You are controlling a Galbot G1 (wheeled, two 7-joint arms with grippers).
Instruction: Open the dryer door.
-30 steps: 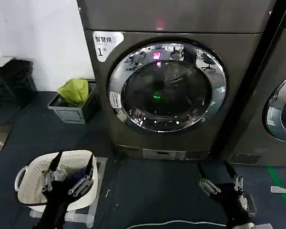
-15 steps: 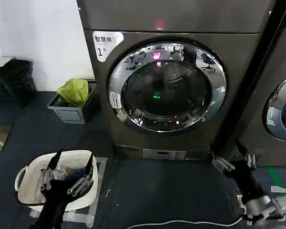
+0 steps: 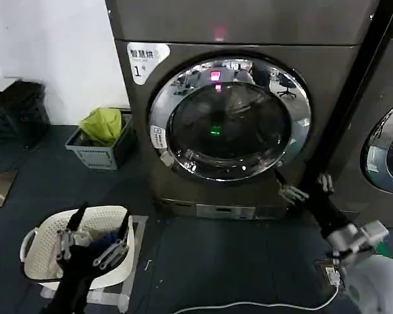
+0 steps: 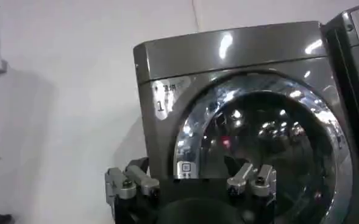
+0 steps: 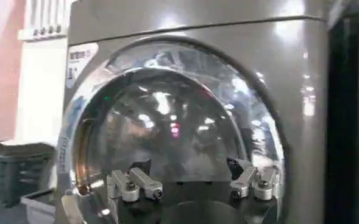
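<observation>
Approach step: door shut, centre of frame. Your right gripper, fingers spread, sits lower right, just off rim. Left gripper, fingers spread, parked lower left over basket. Next: likely move left across door's front, toward rim's left side.

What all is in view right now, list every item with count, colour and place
dryer door: 1, chrome rim, dark glass, shut, centre
dryer: 1, grey, white "1" sticker, centre
neighbour machine: 1, grey, far right
crate: 1, grey, yellow-green cloth inside, left of dryer
basket: 1, white, floor, front left
cable: 1, white, floor, front
left gripper: 1, open, over basket
right gripper: 1, open, at door's lower right
</observation>
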